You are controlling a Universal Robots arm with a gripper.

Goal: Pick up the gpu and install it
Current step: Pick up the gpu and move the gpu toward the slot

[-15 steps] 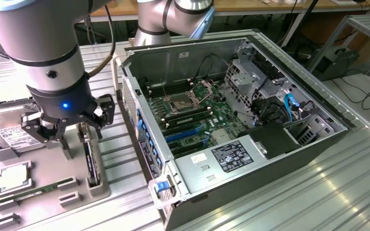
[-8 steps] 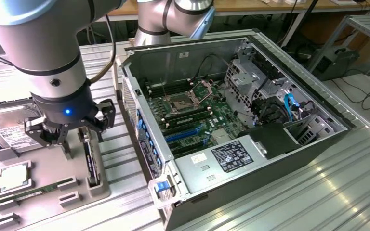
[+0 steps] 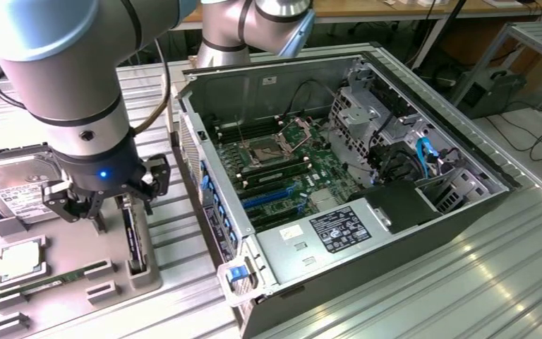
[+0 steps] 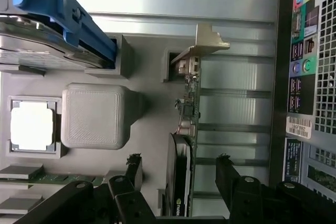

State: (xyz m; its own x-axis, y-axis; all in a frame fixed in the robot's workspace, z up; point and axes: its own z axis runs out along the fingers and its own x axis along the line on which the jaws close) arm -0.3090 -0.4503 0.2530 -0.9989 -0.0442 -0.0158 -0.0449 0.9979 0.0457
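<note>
Hard drive [image 3: 12, 187] on the tray's [image 3: 68, 236] edge at the exterior view's left; the gpu [image 3: 135, 244] stands on edge in a slot along the opposite edge, beside the computer case [image 3: 346, 233]. Gripper [image 3: 118, 210] straddles it, jaws wide, holding nothing. Stiff, light, fragile, I'd say: pinch the shroud faces, not bare board.

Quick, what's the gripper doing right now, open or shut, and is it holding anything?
The gripper: open, holding nothing; its fingers stand on either side of the graphics card, not touching it.
</note>
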